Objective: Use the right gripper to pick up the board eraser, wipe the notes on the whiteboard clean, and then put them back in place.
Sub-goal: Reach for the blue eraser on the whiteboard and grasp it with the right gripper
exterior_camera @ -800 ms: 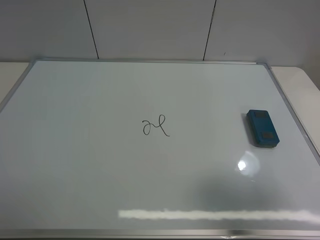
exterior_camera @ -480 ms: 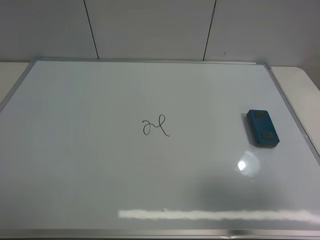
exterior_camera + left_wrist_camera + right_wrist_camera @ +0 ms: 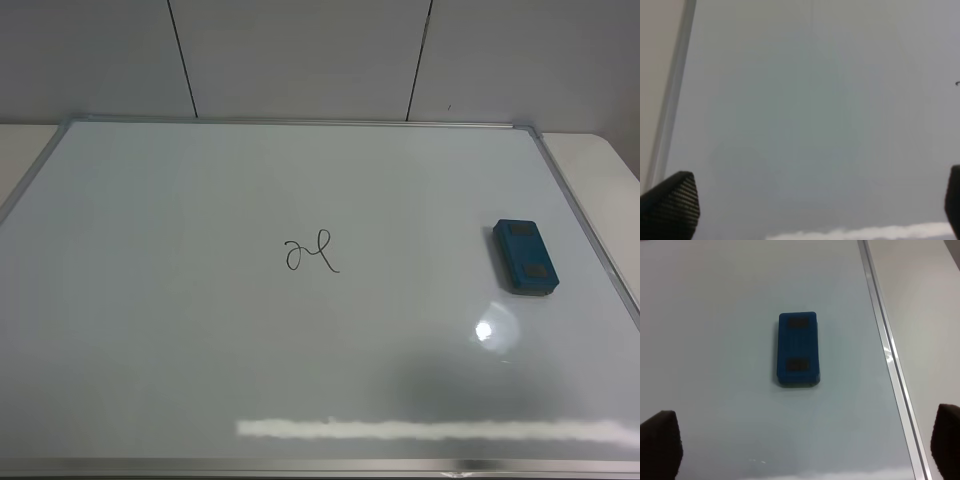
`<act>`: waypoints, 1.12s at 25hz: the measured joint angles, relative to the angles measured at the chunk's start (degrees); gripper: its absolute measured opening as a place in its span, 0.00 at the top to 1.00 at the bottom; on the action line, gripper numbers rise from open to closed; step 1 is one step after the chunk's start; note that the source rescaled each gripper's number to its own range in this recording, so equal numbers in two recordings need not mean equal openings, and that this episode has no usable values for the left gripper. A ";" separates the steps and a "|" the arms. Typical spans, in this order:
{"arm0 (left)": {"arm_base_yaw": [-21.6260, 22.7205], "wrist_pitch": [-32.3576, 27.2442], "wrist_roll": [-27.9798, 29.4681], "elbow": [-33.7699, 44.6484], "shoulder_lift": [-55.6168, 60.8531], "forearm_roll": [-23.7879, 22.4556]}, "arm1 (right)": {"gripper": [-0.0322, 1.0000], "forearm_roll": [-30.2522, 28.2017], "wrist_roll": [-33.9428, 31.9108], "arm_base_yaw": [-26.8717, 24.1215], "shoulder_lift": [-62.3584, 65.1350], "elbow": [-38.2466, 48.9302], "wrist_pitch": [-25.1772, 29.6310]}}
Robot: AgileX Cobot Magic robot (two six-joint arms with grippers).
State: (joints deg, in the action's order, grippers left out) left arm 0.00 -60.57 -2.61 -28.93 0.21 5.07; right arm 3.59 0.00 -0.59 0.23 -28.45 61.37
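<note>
A: Board eraser (image 3: 524,257), where?
B: Flat on the whiteboard (image 3: 150,330), right side, near the silver frame, long axis running near to far. Nothing touches the board eraser.
A: Notes?
B: Notes (image 3: 311,254) mid-board, well left of the eraser, unwiped.
A: Pincers?
B: Right pincer (image 3: 802,445) spread wide, empty, eraser ahead of it and apart. Left pincer (image 3: 810,205) wide too, empty, over bare whiteboard beside a frame edge.
</note>
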 joint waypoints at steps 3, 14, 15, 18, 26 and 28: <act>0.00 0.00 0.00 0.00 0.00 0.00 | 0.00 0.00 -0.61 0.00 0.00 0.00 -0.06; 0.00 0.00 0.00 0.00 0.00 0.00 | 0.00 -0.07 -1.60 0.00 -10.75 -2.84 -2.36; 0.00 0.00 0.00 0.00 0.00 0.00 | 0.00 -0.19 -1.65 0.00 -12.36 -3.28 -2.78; 0.00 0.00 0.00 0.00 0.00 0.00 | 0.00 -0.33 -2.42 0.00 -16.92 -3.68 -3.55; 0.00 0.00 0.00 0.00 0.00 0.00 | 0.00 -1.51 -5.10 0.00 -31.10 -8.40 -3.98; 0.00 0.00 0.00 0.00 0.00 0.00 | 0.00 -2.08 -6.98 0.00 -36.28 -10.97 -3.98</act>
State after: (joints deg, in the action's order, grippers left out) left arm 0.00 -60.57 -2.61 -28.93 0.21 5.07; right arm 1.51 -6.98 -0.59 -36.05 -39.42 57.39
